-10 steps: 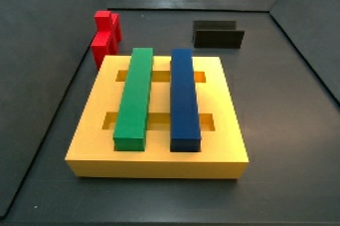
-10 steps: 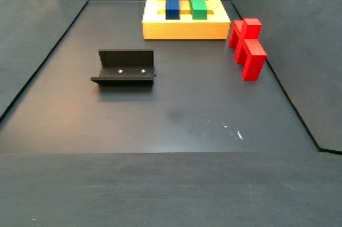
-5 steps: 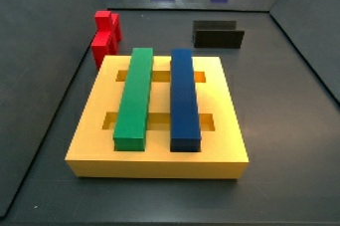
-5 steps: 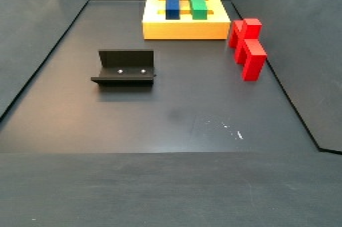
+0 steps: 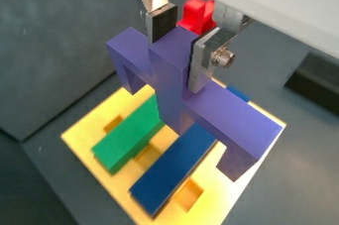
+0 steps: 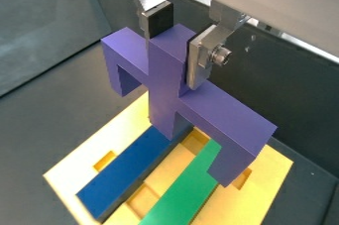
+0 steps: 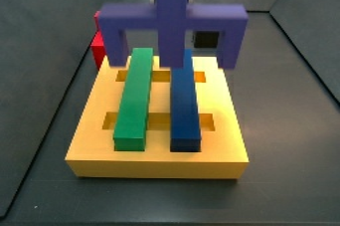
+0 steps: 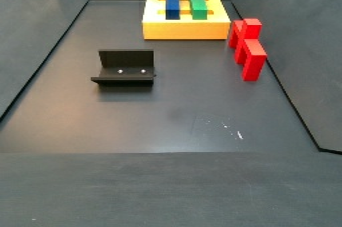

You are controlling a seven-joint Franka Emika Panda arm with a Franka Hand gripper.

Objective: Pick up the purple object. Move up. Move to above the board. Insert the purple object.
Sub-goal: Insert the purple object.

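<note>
One second ago a side view was showing no purple piece at all; now the matte purple bridge-shaped object [image 7: 173, 23] is hanging above the far end of the large flat yellow slotted board [image 7: 93, 130], legs pointing down. The tool [image 5: 180, 31] is clenching the object's raised centre ridge between its silver plates in both wrist views. Relative to the board, the green bar [image 7: 134, 96] and the long dark blue bar [image 7: 184, 98] are lying across its slots, crosswise beneath the purple crossbar. The carry above the board is looking nearly complete; lowering for insertion is coming next, I judge.
</note>
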